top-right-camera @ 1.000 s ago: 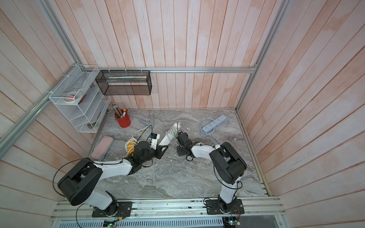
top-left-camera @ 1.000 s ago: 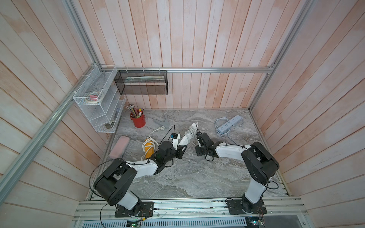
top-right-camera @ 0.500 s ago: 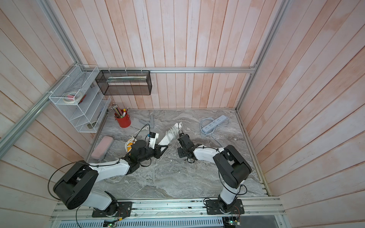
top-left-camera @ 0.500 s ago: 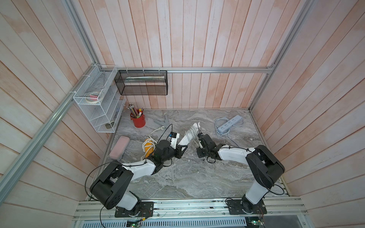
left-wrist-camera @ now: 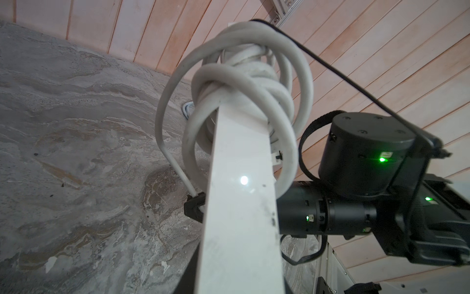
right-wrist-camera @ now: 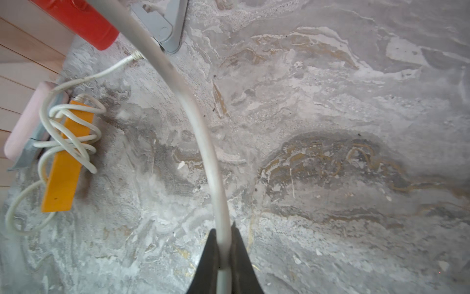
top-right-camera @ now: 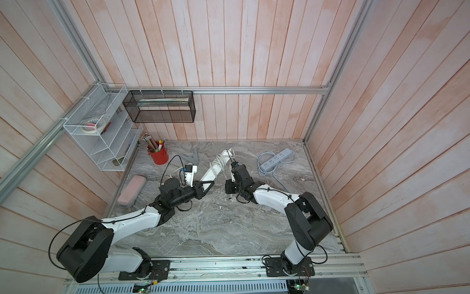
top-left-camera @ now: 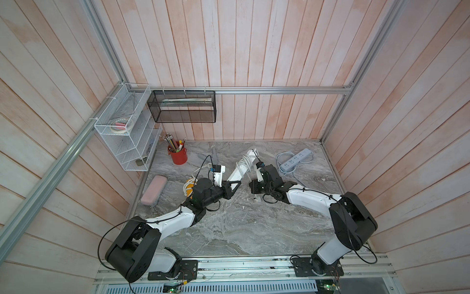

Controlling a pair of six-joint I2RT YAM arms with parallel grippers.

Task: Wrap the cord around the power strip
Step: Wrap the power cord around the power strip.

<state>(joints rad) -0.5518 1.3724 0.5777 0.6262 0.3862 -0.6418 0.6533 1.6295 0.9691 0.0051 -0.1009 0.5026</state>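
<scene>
Top views: stereo pair, mounted high, looking steeply down; both take in the whole worktop [top-left-camera: 241, 229] and back wall [top-left-camera: 241, 51] (nearly identical coverage). Left wrist view: very close, sighting along the power strip [left-wrist-camera: 241, 216] toward the right arm [left-wrist-camera: 366, 152]. Right wrist view: close, facing down the cord [right-wrist-camera: 203, 132] past the right claw [right-wrist-camera: 223, 226] onto worktop, shared with the top views.

The power strip [left-wrist-camera: 241, 203] is smooth, glossy white plastic (a lamp reflects in it) — its cord [left-wrist-camera: 229, 73] looks matt; the table [left-wrist-camera: 76, 127], rough marbled stone.
</scene>
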